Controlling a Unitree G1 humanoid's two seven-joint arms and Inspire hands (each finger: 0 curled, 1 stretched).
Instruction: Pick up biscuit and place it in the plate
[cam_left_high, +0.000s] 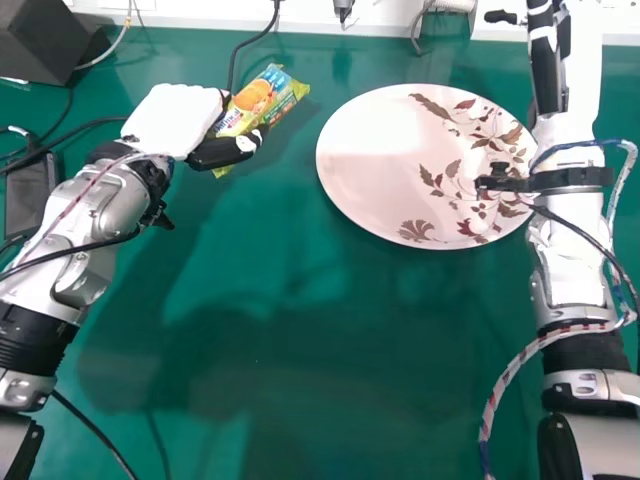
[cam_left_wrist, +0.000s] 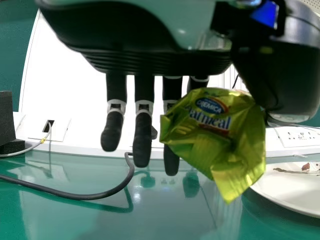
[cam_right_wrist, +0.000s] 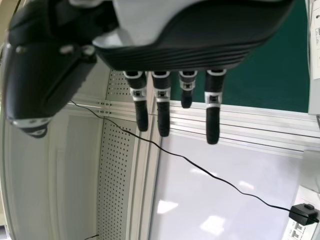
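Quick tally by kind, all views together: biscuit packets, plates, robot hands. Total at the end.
Biscuit packet: 1
Plate: 1
Robot hands: 2 (left hand, right hand)
Total: 4

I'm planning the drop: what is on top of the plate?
Printed leaves show on the plate; a black bracket on the right arm juts over it, hiding the strip beneath.
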